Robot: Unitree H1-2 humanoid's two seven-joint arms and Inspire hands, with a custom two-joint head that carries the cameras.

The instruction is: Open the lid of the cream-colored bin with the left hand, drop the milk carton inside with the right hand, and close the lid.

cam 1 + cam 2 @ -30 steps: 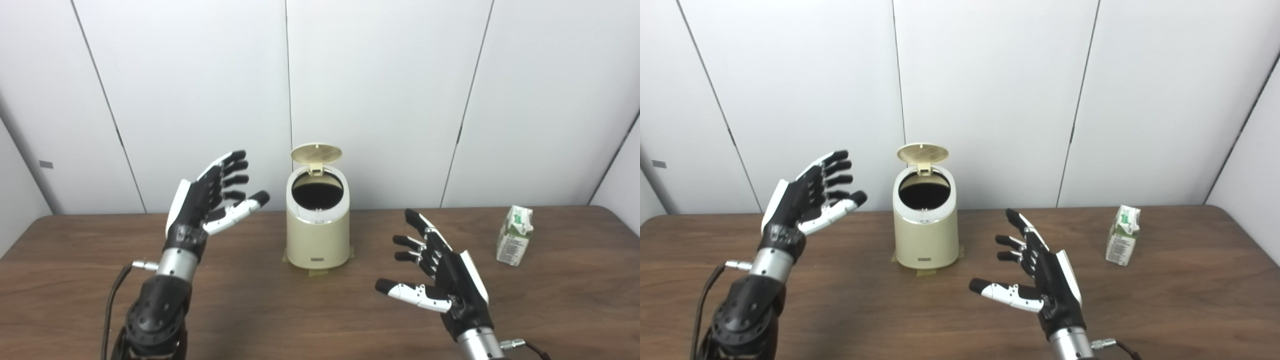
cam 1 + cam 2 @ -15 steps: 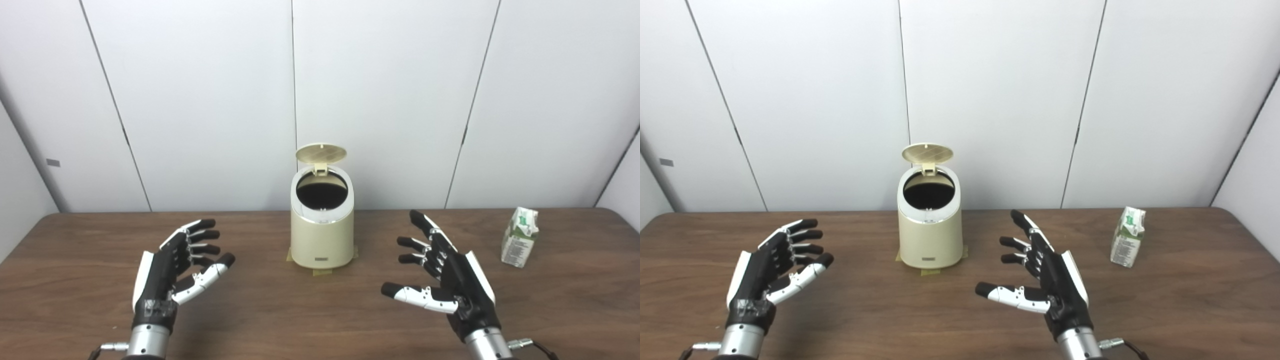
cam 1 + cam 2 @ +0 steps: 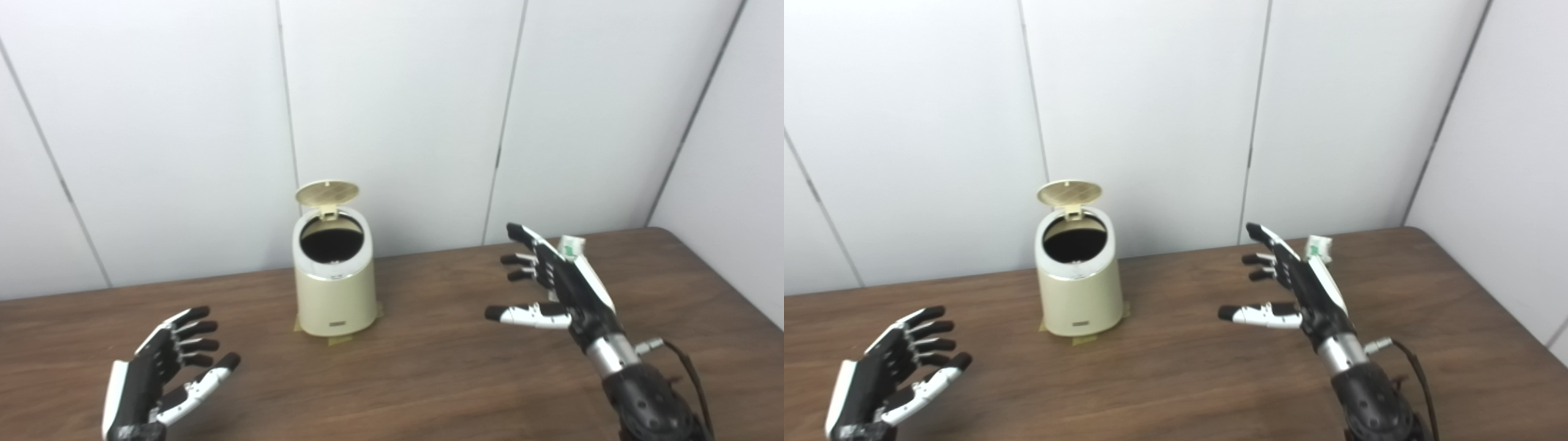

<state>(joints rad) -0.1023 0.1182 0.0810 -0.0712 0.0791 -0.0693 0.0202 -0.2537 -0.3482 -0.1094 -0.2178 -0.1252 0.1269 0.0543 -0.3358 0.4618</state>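
One bin (image 3: 334, 288), one carton (image 3: 1318, 248), two hands.

cream-colored bin (image 3: 334, 288): 1, lid (image 3: 326, 192) up: 1 | milk carton (image 3: 1318, 248): 1, mostly hidden behind right hand | robot hands: 2 — left hand (image 3: 160, 387), right hand (image 3: 560, 285) | wooden table (image 3: 429, 380): 1 | tape patches under bin (image 3: 340, 339): 3
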